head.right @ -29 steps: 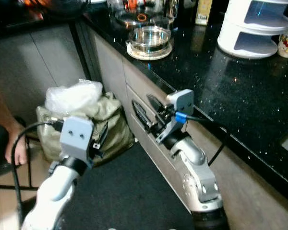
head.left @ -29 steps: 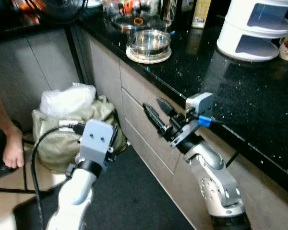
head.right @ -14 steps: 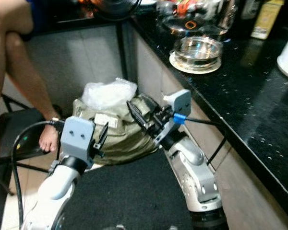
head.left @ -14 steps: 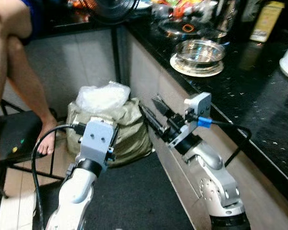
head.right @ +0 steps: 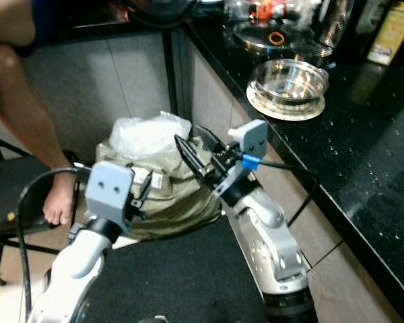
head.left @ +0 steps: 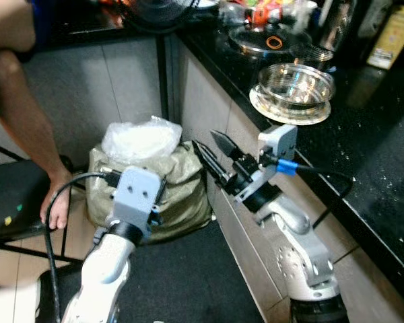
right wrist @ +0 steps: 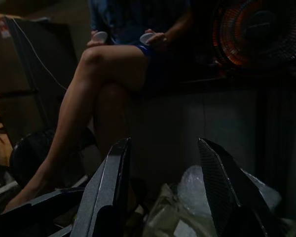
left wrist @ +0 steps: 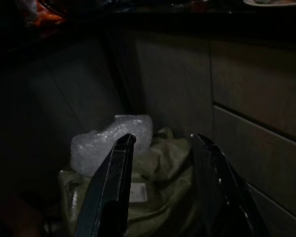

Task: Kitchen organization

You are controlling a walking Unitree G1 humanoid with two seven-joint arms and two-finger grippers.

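Observation:
My right gripper [head.left: 210, 141] is raised in front of the grey cabinet drawers [head.left: 256, 235], open and empty, pointing at an olive green bag [head.left: 178, 195] on the floor. Crumpled clear plastic [head.left: 140, 139] sits on top of the bag. My left gripper [left wrist: 163, 140] is lower and further left, also open with nothing between its fingers, and aims at the same bag [left wrist: 163, 163]. On the black counter [head.left: 363, 148] a steel bowl [head.left: 296, 84] rests on a white plate, with a glass lid [head.left: 273, 42] behind it.
A person sits at the left on the black counter [head.left: 13, 202], one bare foot [head.left: 54, 208] close to the bag. A fan [right wrist: 259, 34] stands beside the person. A dark mat [head.left: 182, 282] covers the floor by the cabinets. A yellow carton [head.left: 397, 40] stands at the counter's far right.
The camera has swung left, so the bag and the seated person now sit nearer the middle. Both arms keep about the same pose, and both grippers stay open.

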